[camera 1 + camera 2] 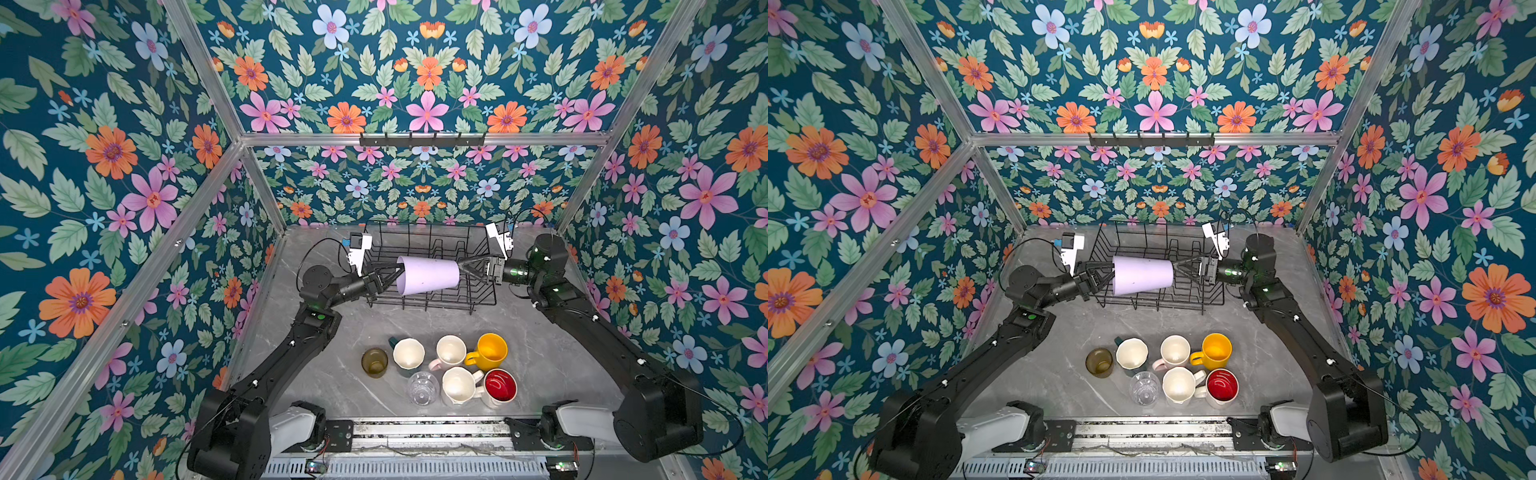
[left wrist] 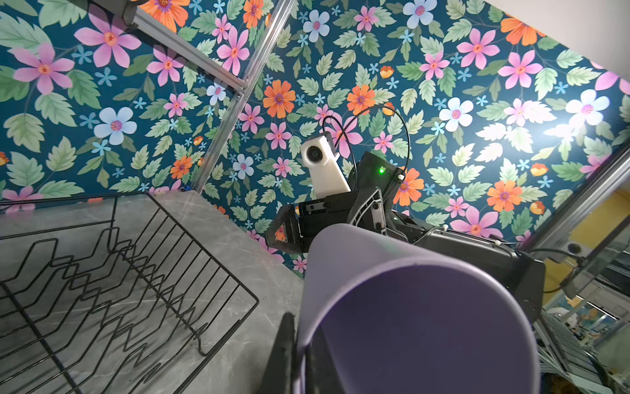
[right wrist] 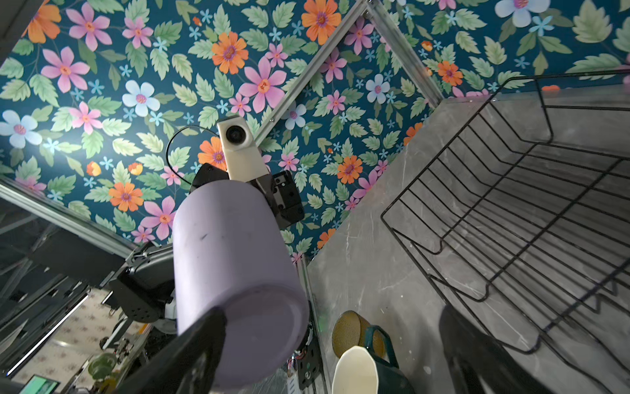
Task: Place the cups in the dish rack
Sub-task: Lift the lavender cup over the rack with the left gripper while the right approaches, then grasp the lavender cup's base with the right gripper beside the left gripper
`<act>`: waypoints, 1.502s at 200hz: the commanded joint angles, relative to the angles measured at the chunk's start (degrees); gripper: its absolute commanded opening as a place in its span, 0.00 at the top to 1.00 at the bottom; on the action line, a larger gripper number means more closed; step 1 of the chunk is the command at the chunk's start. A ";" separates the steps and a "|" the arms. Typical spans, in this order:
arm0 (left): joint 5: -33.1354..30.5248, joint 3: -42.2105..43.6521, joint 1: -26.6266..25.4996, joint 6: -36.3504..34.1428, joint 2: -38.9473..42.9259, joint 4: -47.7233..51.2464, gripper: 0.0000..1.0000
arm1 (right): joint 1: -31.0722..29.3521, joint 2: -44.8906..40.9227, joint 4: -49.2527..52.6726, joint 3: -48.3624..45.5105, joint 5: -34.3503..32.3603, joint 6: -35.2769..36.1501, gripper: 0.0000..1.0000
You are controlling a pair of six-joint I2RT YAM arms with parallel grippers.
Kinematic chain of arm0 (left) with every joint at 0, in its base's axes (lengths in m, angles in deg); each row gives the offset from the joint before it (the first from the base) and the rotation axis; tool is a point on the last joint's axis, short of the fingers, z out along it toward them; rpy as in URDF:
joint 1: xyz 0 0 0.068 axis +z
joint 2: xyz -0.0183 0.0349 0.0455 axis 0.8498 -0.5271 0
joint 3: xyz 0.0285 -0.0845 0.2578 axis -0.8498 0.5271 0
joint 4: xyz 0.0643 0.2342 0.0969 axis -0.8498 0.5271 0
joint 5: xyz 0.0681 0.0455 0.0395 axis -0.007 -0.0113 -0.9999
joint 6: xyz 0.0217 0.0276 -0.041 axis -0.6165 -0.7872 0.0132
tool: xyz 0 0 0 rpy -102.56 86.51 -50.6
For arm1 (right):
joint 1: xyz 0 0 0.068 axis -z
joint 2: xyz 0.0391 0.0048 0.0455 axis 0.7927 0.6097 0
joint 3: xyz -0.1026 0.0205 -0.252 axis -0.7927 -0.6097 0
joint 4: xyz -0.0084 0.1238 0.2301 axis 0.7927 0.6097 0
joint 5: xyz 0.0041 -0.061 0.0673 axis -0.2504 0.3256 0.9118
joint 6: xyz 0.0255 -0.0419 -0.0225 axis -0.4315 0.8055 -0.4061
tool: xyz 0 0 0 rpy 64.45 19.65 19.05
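At table (image 1: 332,332) front, seven cups (image 1: 451,351) clustered upright, beyond them left gripper (image 1: 392,276) clamped on tumbler (image 1: 428,275) rim, tumbler held sideways over rack (image 1: 440,232), right gripper (image 1: 465,266) jaws spread wide at its base, contact unclear.

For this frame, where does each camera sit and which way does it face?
Top views: high above the robot's bases, looking down and forward; left arm, right arm, dish rack and lilac tumbler show.
Left wrist: behind the left gripper, facing the tumbler's open mouth; a finger shows at its rim.
Right wrist: behind the right gripper, facing the tumbler's base; two spread fingers show.
Shared: both wrist views show tumbler, rack and the opposite arm's camera.
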 commanded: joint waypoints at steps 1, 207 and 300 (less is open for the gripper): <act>1.73 0.14 -0.02 1.49 0.02 -5.30 1.00 | -1.64 -0.25 -1.53 1.05 3.23 2.30 0.03; 5.23 1.07 -0.04 7.45 -3.87 -16.49 1.00 | 3.22 -6.50 -11.71 -4.29 1.79 -0.93 0.03; 5.86 2.80 -0.03 12.00 -5.07 -22.66 1.00 | -5.68 -5.43 -4.46 -1.66 0.55 7.38 0.03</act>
